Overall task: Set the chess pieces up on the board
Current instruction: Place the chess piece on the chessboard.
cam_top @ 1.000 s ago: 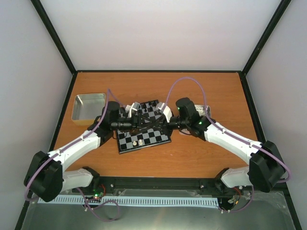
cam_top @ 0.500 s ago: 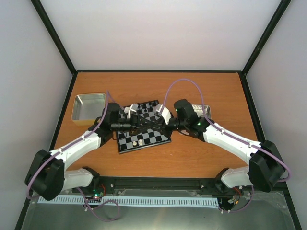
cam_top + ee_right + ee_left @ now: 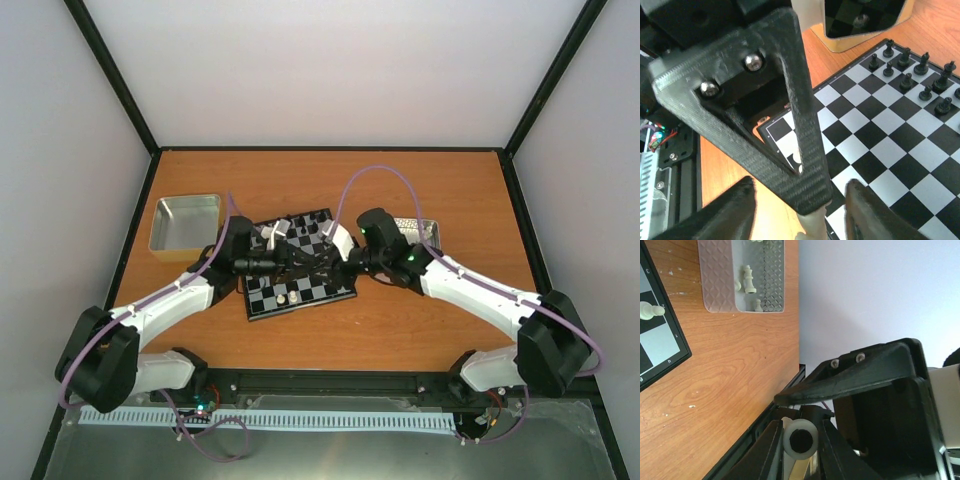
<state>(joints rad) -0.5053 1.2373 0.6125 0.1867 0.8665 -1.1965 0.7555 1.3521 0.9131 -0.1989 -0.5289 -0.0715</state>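
While two cream-white chess pieces [image 3: 283, 297] stand on the near rows of the one board [image 3: 325, 288] at the middle of the surface [image 3: 400, 325], your left end effector [image 3: 800, 450] pinches a third chess piece [image 3: 801, 432] over it. Your right end effector [image 3: 801, 202] is spread wide around the left one's finger. Two silver trays [image 3: 160, 238] flank the board, and since a second ago your right wrist has edged left.

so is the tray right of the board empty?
Not empty: the left wrist view shows several cream chess pieces inside the tray.

The left gripper [image 3: 292, 262] and right gripper [image 3: 322, 262] block each other over the board [image 3: 300, 292]; at 12 o'clock you have open table [image 3: 400, 180].
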